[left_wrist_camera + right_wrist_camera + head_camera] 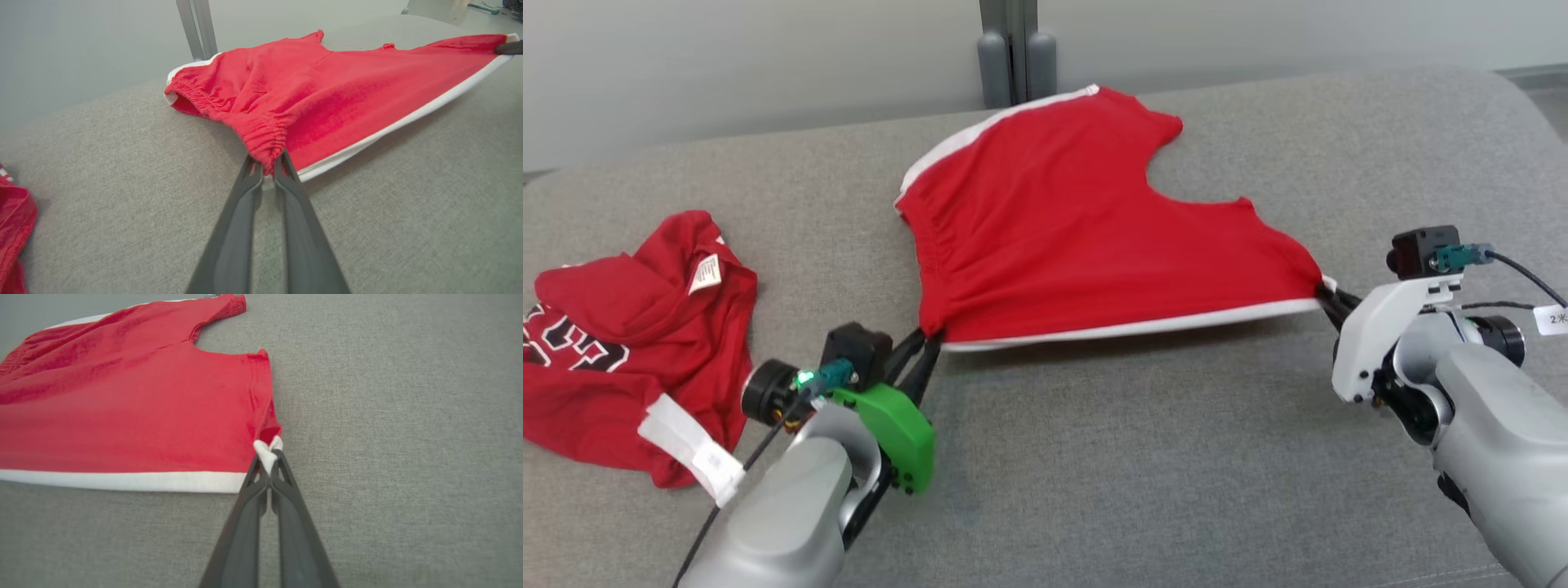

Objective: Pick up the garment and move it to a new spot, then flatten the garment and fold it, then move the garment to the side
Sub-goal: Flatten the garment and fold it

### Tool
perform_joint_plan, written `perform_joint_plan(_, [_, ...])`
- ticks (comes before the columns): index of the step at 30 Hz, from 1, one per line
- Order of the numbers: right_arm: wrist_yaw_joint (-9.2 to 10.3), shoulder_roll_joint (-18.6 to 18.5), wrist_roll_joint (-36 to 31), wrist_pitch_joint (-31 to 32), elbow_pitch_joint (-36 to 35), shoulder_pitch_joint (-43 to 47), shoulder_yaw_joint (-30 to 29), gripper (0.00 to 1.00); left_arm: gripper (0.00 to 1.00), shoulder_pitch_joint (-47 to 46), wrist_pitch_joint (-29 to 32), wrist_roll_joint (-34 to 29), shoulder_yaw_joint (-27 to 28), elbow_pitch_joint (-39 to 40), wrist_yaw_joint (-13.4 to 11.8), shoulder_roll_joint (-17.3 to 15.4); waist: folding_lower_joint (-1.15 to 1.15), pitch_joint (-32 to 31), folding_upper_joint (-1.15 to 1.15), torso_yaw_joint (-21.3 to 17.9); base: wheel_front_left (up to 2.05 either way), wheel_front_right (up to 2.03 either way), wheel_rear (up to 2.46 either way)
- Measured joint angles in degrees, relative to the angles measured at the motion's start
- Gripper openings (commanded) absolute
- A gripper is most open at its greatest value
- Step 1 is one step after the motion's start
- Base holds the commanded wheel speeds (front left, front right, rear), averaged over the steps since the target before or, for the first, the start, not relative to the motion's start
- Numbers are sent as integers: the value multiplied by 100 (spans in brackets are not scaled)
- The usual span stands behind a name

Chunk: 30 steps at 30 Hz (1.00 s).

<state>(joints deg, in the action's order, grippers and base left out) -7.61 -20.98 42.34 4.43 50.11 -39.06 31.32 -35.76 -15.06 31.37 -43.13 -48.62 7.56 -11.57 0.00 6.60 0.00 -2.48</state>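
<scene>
Shorts (1078,229) stretch taut between left gripper (929,335), pinching the waistband corner, and right gripper (1327,292), pinching the white hem; uneven pulling could slip either thin grip.

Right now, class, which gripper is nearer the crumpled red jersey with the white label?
Left. The left gripper pinches the waistband corner of the red shorts, just right of the crumpled jersey; the right gripper holds their hem corner, across the shorts from it.

Bright even light, soft shadow beneath garment (1078,245); wrist views bowed, edges blurred
</scene>
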Motion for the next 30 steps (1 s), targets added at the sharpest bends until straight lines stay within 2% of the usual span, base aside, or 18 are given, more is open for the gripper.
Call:
perform_joint_plan(9, [-1, -982, 823, 924, -1209, 917, 654, 0, 0, 900, 16, 47, -495, 677, 0, -371, 0, -646, 0, -24, 0, 0, 0])
perform_joint_plan(17, [-1, -1699, 1362, 1666, -2209, 1470, 728, 0, 0, 1647, 326, 96, -739, 1562, -7, -736, 0, -949, 0, -53, 0, 0, 0])
perform_joint_plan(20, [0, -1936, 1490, 1924, -2569, 1668, 656, 0, 0, 1868, 549, 120, -817, 2061, -99, -902, 0, -1017, 0, -40, 0, 0, 0])
perform_joint_plan(24, [1, -2053, 1491, 2081, -2849, 1707, 450, 0, 0, 1953, 706, 171, -759, 2621, -282, -1068, 0, -1028, 0, 9, 0, 0, 0])
perform_joint_plan(25, [1, -2051, 1428, 2183, -2939, 1683, 337, 0, 0, 1939, 777, 172, -708, 2826, -398, -1137, 0, -1005, 0, 38, 0, 0, 0])
perform_joint_plan(30, [4, -1940, 1252, 2598, -3059, 1341, 133, 0, 0, 1802, 927, 192, -588, 3043, -554, -1160, 0, -888, 0, 110, 0, 0, 0])
